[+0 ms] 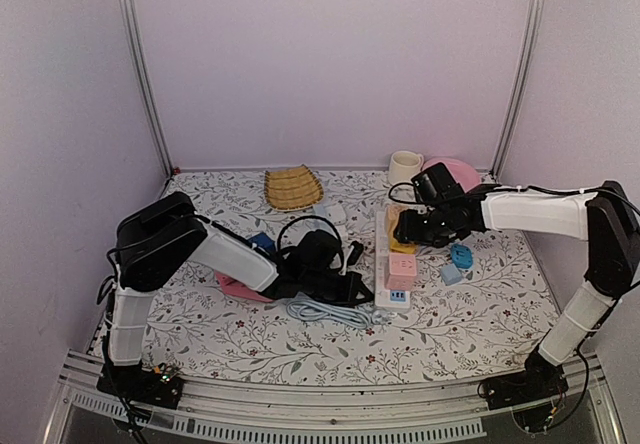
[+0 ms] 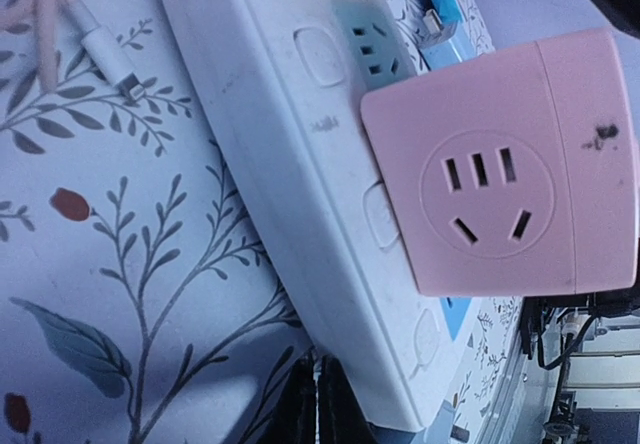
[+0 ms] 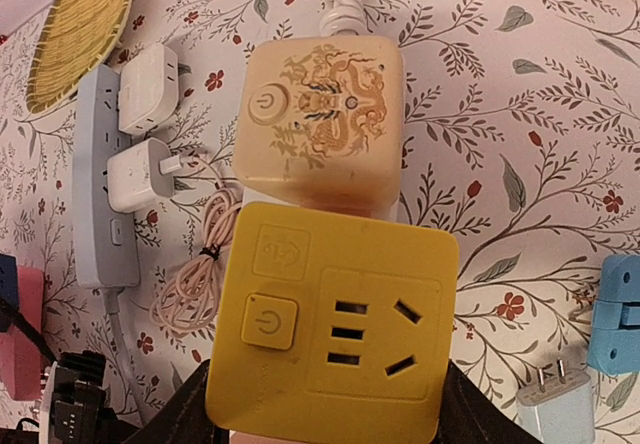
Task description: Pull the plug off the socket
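Step in hand: lifting the gripped plug away from the socket. The yellow cube is already off the socket (image 2: 250, 164).

Position: the socket lies flat on the floral table (image 1: 480, 324), right of centre, running from near to far. Two cube plugs sit in its row, and the yellow one is held above it. A pink cube (image 2: 500, 164) is toward the near end and the yellow cube (image 3: 330, 334) is further back. A beige cube with a dragon print (image 3: 320, 124) sits just beyond the yellow one. The grey-blue strip (image 3: 98, 184) with its white chargers lies apart, on the far-left side.

Right gripper (image 3: 330, 414): its jaws stand apart, one on either side of the yellow cube, low on its flanks. The pads bear on the cube.

Left gripper (image 2: 318, 404): the fingers are pressed together with nothing between them. They sit at the near end of the socket, against its long edge. This is probably a brace, though contact is not confirmed.

Judgement: the yellow cube is the plug being taken.

Next move calls for:
- a firm squeeze kept on the yellow cube's two side faces
- a further lift straight up, away from the socket face
- the socket body kept down at the near end

Risk: the lift jars the beige neighbour.
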Robot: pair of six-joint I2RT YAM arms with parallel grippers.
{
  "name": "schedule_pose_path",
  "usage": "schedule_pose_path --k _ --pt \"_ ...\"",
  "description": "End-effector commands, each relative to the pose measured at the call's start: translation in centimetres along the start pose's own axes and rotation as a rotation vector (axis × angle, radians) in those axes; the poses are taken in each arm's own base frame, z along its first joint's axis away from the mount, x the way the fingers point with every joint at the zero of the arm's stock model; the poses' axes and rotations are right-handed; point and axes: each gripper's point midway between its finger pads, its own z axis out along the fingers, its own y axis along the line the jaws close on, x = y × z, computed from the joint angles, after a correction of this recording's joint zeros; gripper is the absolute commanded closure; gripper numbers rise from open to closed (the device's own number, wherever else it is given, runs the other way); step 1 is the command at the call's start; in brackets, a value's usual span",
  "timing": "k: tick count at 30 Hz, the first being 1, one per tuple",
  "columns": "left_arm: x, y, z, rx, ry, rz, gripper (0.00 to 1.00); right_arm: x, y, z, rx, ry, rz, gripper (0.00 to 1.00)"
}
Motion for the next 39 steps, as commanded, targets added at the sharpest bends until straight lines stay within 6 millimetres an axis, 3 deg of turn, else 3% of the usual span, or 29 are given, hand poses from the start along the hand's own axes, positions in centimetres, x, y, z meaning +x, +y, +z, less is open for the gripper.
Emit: schedule_pose_path --k 1,8,19,28,32,35,39 --pt "1.5 0.9 0.6 -0.018 0.015 -0.016 0.96 -2.2 0.6 -2.2 0.006 -0.085 -0.013 0.65" --pt "1.4 1.5 0.0 -0.037 0.005 -0.026 0.97 -3.7 0.1 -5.4 -0.029 -0.154 0.000 0.66" --pt "0.8 2.0 -1.2 -0.056 -0.029 -0.036 0.97 -5.5 -5.2 -6.2 -0.049 -0.195 0.057 0.66" --pt "1.1 2.1 -1.7 -0.065 -0.023 -0.034 0.97 -6.9 -11.0 -3.8 -0.125 -0.205 0.185 0.65" --pt "1.0 2.1 -2.2 -0.079 -0.028 -0.029 0.97 -7.0 -12.6 -2.0 -0.151 -0.180 0.236 0.64" --pt "1.0 2.1 -2.7 -0.086 -0.036 -0.029 0.97 -6.4 -13.2 -0.3 -0.179 -0.137 0.269 0.64" --pt "1.2 2.4 -3.0 -0.096 -0.037 -0.030 0.97 -4.9 -11.8 1.3 -0.284 -0.073 0.274 0.65"
